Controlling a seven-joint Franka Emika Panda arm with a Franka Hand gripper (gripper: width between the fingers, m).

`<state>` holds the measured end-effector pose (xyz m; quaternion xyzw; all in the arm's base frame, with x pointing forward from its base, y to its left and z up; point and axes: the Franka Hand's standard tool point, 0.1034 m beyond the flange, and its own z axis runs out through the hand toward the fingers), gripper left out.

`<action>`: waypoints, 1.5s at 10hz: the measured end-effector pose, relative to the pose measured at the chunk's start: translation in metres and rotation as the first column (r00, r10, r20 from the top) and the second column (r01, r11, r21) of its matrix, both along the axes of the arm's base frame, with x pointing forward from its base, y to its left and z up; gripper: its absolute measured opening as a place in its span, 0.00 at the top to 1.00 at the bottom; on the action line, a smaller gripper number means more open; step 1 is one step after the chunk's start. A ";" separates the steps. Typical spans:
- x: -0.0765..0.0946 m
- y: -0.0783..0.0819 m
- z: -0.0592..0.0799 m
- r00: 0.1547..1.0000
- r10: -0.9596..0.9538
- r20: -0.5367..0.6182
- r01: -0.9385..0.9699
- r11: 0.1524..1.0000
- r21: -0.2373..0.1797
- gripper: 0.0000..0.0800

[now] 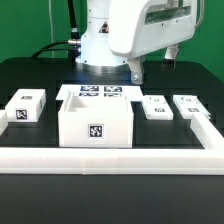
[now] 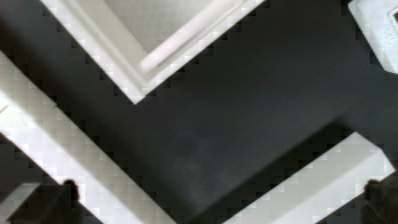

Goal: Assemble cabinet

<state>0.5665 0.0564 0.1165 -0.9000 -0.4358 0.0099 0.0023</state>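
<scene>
At centre stands the cabinet [image 1: 95, 125], a white open-topped box, front tagged.

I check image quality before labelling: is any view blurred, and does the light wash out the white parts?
Exterior view: fairly sharp, the tag on the cabinet is distinct, and the robot arm is not washed out. Wrist view: blurred throughout, the white rail has soft edges.

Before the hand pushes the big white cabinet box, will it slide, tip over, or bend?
The cabinet looks like a rigid, thick-walled box, so it probably will not bend. It sits low and wide on the flat black table, so it should slide rather than tip. Hollow and open on top, it is likely light for its size.
</scene>
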 end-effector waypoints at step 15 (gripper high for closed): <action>-0.019 -0.003 -0.011 0.968 0.252 -0.013 -0.252 0.968 -0.006 0.00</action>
